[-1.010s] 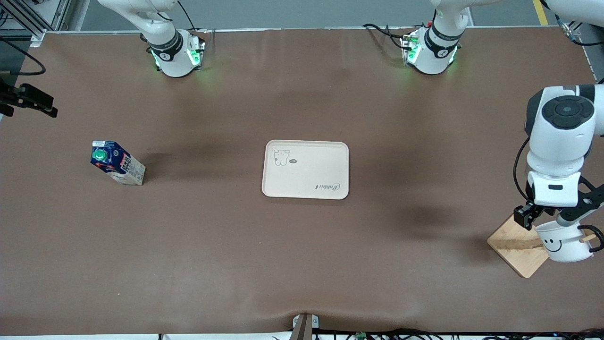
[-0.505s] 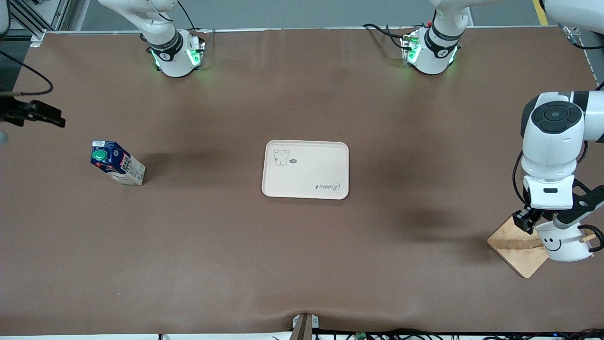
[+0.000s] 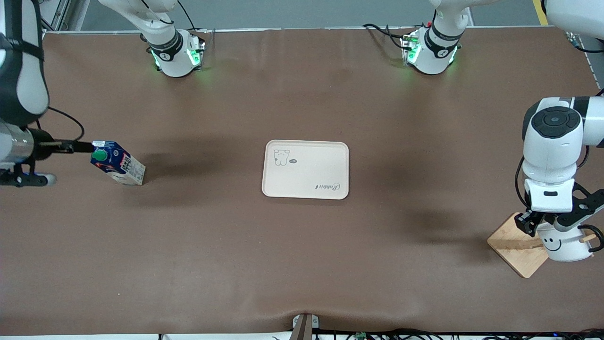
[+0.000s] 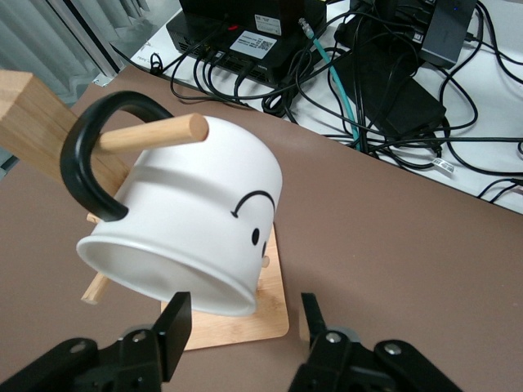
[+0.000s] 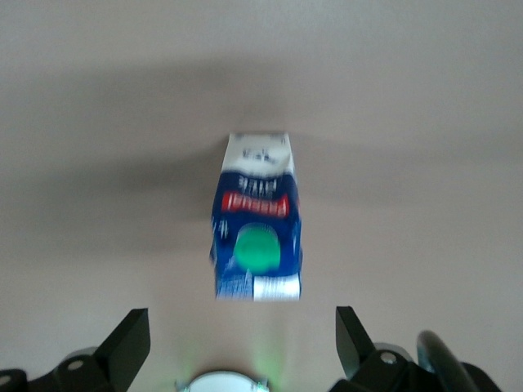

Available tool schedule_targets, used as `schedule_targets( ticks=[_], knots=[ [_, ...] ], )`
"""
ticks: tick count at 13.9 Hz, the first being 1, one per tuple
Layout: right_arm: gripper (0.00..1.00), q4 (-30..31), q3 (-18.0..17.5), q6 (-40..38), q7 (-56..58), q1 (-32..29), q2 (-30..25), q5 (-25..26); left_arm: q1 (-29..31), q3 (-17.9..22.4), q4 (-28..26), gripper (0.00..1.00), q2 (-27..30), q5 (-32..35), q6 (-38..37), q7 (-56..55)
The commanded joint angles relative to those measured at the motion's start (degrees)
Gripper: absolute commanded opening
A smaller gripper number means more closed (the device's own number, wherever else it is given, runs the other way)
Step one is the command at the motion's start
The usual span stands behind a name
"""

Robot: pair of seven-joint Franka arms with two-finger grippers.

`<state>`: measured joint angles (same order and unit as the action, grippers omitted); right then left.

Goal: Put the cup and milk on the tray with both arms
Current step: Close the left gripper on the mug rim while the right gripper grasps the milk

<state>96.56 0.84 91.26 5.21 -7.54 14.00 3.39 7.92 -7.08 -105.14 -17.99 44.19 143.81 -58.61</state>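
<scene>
Since a second ago my right arm has swung in from the right arm's end of the table, and the right gripper [image 5: 237, 347] now hangs with fingers spread wide just beside the milk [image 3: 117, 163], which stands upright near that end's edge. My left arm has sunk a little lower over the cup [image 3: 564, 243]; the left gripper [image 4: 245, 322] is open, one finger [image 4: 174, 324] at the rim and the other clear of it. That cup hangs tilted by its black loop handle on a peg of the wooden rack [image 3: 516, 245], near the corner of the table at the left arm's end nearer the front camera. At mid-table the tray [image 3: 306, 168] lies bare. I see a brown table cover [image 3: 302, 259], and in the left wrist view black boxes and tangled cables [image 4: 384, 90] on a white surface past its edge.
</scene>
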Motion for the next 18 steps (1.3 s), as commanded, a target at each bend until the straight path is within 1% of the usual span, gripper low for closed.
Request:
schedule_targets(
  ticks=[1,2,4,5,7,9,12,16,17,18],
  knots=[
    [1.0,7.0,-0.7,6.3,3.6,-1.4,-0.8,0.2,0.4,0.0,0.3,0.61,-0.4,3.5,0.8,-1.2],
    [1.0,8.9,-0.7,8.5,6.1,-1.7,-1.1,0.2,0.7,0.0,0.3,0.61,-0.6,4.8,0.9,-1.2],
    [1.0,9.4,-0.7,8.9,7.1,-2.5,-1.4,0.2,1.5,0.0,0.5,0.59,-0.6,5.9,1.7,-1.2],
    [1.0,9.6,-0.7,8.8,7.1,-2.7,-1.9,0.1,1.5,0.0,0.5,0.58,-0.8,5.9,2.1,-1.2],
    [1.0,12.0,-0.7,9.1,6.9,-2.7,-3.4,0.1,1.5,0.0,0.6,0.53,-1.3,5.9,2.2,-1.2],
    [1.0,13.0,-0.7,9.5,6.9,-2.9,-3.7,0.1,1.6,0.0,0.7,0.47,-1.3,5.9,2.6,-1.2],
    [1.0,14.6,-0.7,10.1,6.7,-3.2,-3.7,-0.3,1.5,0.0,0.7,0.34,-1.5,5.9,2.8,-1.2],
    [1.0,15.3,-0.7,11.0,6.7,-3.2,-3.8,-2.0,1.1,-0.1,1.3,0.15,-2.2,5.9,2.8,-0.5],
    [1.0,15.9,-0.7,11.3,6.7,-3.2,-3.8,-2.1,0.9,-0.1,1.4,0.09,-2.2,6.0,2.8,-0.2],
    [1.0,16.6,-0.7,12.1,6.7,-3.2,-3.8,-2.1,0.7,-0.1,1.6,0.0,-2.2,6.0,2.8,0.0]
  ],
)
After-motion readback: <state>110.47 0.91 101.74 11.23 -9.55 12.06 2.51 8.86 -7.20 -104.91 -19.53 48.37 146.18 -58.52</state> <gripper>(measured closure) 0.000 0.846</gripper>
